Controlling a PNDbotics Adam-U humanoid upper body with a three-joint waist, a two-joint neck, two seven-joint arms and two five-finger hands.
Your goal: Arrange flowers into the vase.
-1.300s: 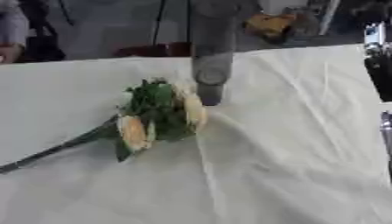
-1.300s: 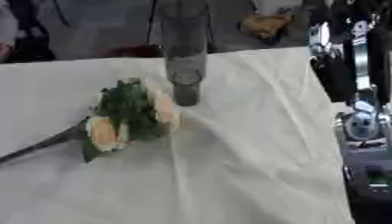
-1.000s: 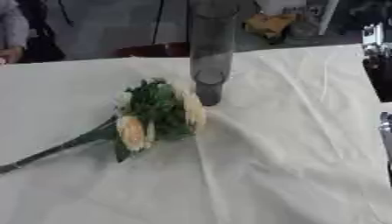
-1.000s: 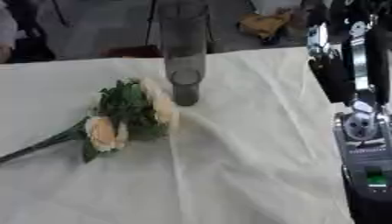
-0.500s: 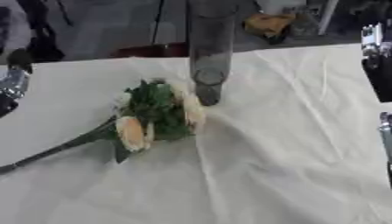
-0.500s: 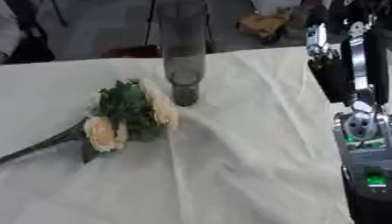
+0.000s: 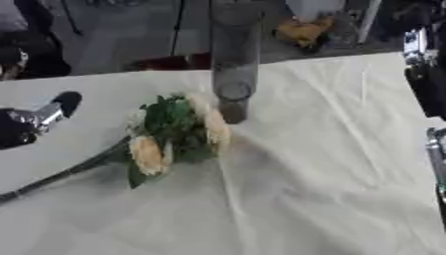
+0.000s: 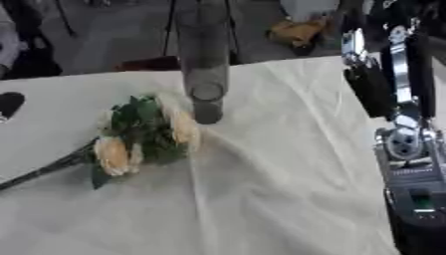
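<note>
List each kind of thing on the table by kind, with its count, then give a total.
Vases: 1
Flower bunches: 1
Cloths: 1
Total: 3

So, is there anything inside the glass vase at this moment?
No flower or stem shows through the vase; the flowers lie on the tablecloth beside its base. Its top is just in view.

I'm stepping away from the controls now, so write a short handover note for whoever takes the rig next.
Left hand: at the left edge above the cloth, holding nothing; whether its fingers are open or closed can't be made out.
Right hand: visible with the right arm at the right edge.
Flowers: lying on the white tablecloth, blooms beside the vase's base, stems toward the lower left.
Vase: upright at the table's far side, with no flowers in it.
Done: nothing.
Left: pick up the flowers and put them in.
</note>
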